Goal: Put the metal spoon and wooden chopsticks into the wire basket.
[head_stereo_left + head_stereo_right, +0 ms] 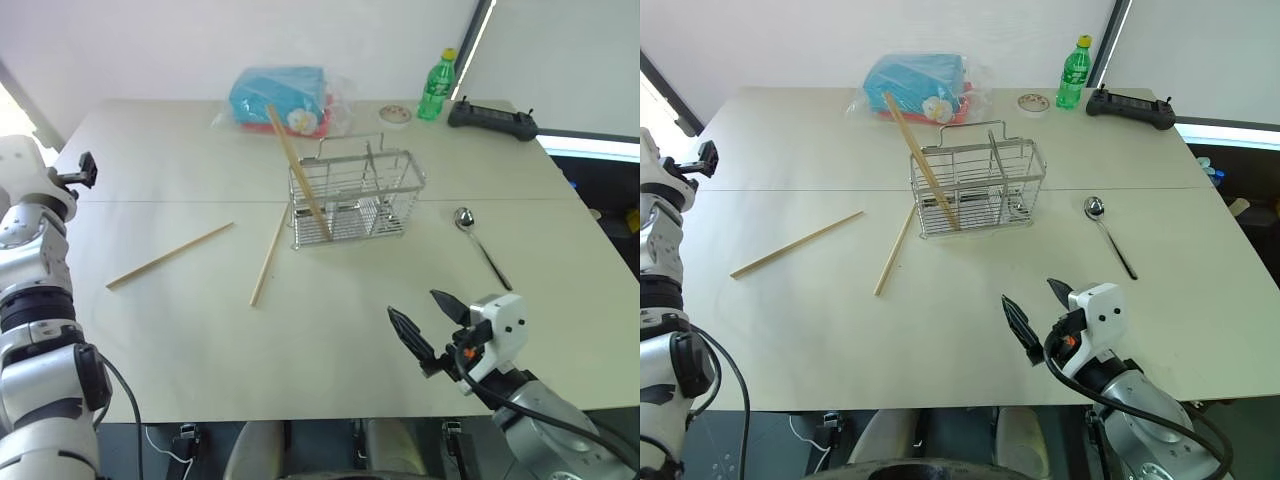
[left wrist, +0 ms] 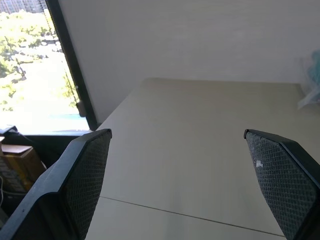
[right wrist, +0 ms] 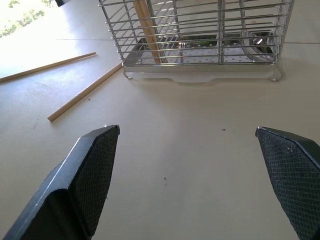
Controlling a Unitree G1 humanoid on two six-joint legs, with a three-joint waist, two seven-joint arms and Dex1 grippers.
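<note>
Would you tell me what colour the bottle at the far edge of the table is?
The bottle is green with a yellow cap, best seen in the right eye view.

Basket mid-table, two chopsticks in it, two chopsticks and the spoon lying outside.

The basket (image 1: 355, 197) stands at the middle of the table (image 1: 300, 350). Two chopsticks lean in its left compartment, tops tilted back-left. A third chopstick (image 1: 268, 256) lies just left of the basket, its far end near the basket's front-left corner; a fourth (image 1: 169, 255) lies further left, well apart. The spoon (image 1: 481, 245) lies right of the basket. Behind the basket sit a packet (image 1: 282, 100), a small dish (image 1: 395, 115), a bottle (image 1: 436, 86) and a controller (image 1: 491, 119).
</note>
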